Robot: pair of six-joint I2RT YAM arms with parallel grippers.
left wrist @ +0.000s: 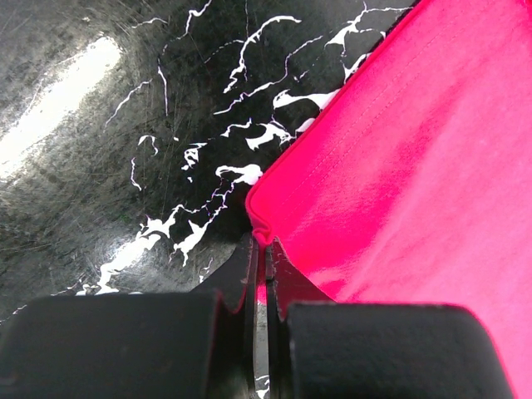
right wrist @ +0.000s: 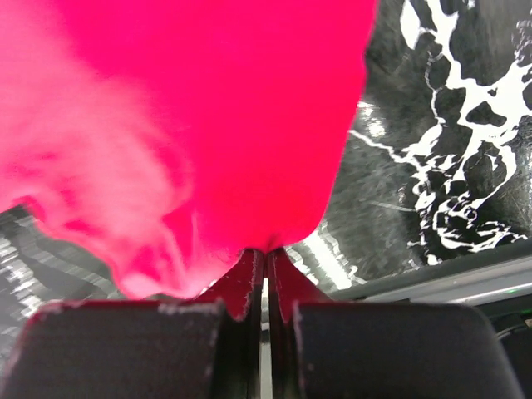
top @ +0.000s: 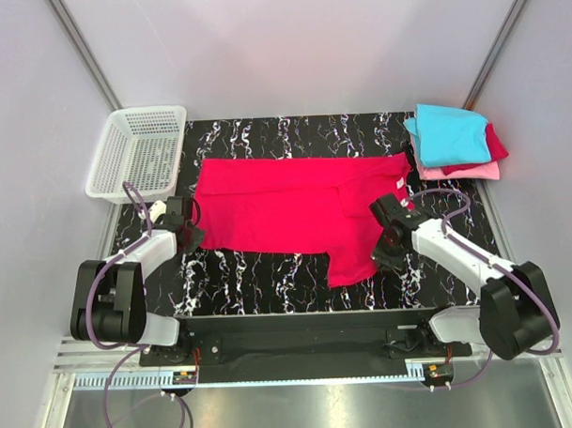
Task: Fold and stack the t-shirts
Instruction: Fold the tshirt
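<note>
A bright crimson-red t-shirt (top: pixel 286 206) lies spread across the black marbled table (top: pixel 270 280), with a sleeve flap hanging toward the front right. My left gripper (top: pixel 191 234) is shut on the shirt's near-left corner (left wrist: pixel 264 233); the cloth is pinched between the fingertips. My right gripper (top: pixel 381 253) is shut on the shirt's near-right edge (right wrist: pixel 266 241), and the cloth bulges up from its closed tips. At the back right sits a stack of folded t-shirts: cyan (top: pixel 450 133) on top, dark red (top: pixel 495 146) and pink (top: pixel 463 172) under it.
A white mesh basket (top: pixel 138 151) stands at the back left corner of the table. Grey walls close in the back and both sides. The metal mounting rail (top: pixel 291 350) runs along the near edge.
</note>
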